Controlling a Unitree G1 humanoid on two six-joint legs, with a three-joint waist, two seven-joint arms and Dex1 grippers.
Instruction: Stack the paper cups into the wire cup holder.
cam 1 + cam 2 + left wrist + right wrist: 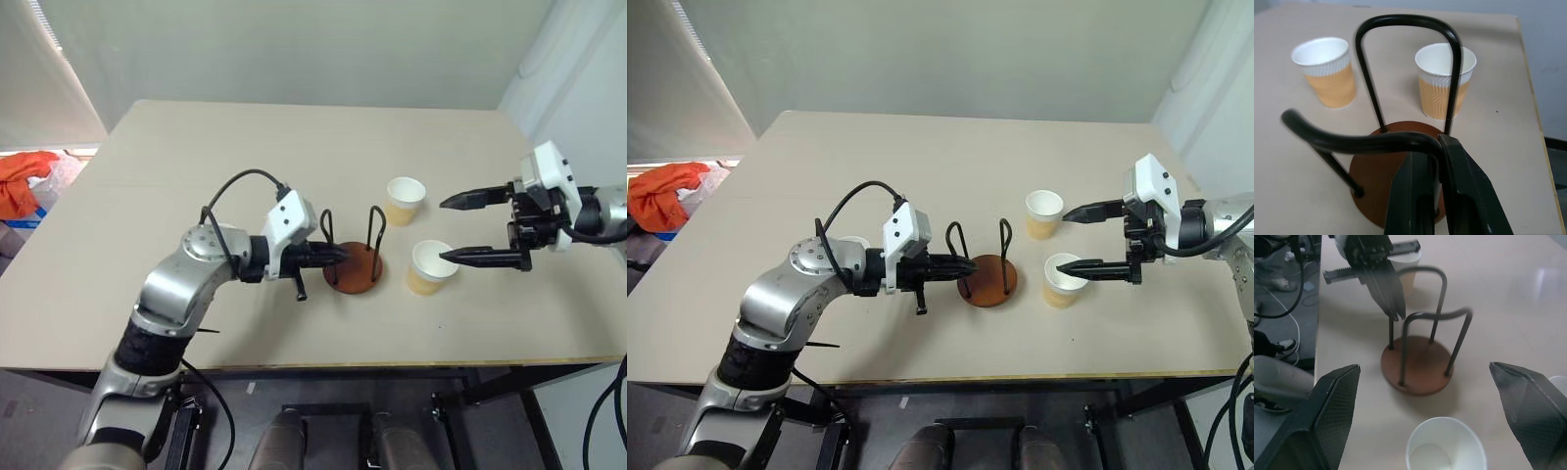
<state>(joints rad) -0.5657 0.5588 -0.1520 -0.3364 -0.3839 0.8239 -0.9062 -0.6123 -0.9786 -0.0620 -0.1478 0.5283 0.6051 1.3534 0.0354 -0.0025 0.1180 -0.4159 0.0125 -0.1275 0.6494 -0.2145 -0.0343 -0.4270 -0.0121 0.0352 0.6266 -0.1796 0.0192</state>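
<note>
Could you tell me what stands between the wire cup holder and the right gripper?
Two paper cups, upright near the open right gripper, beside the wire cup holder, as the left eye view shows.

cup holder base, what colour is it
Reddish-brown, a plain round disc: the cup holder base shows best in the right wrist view.
</note>
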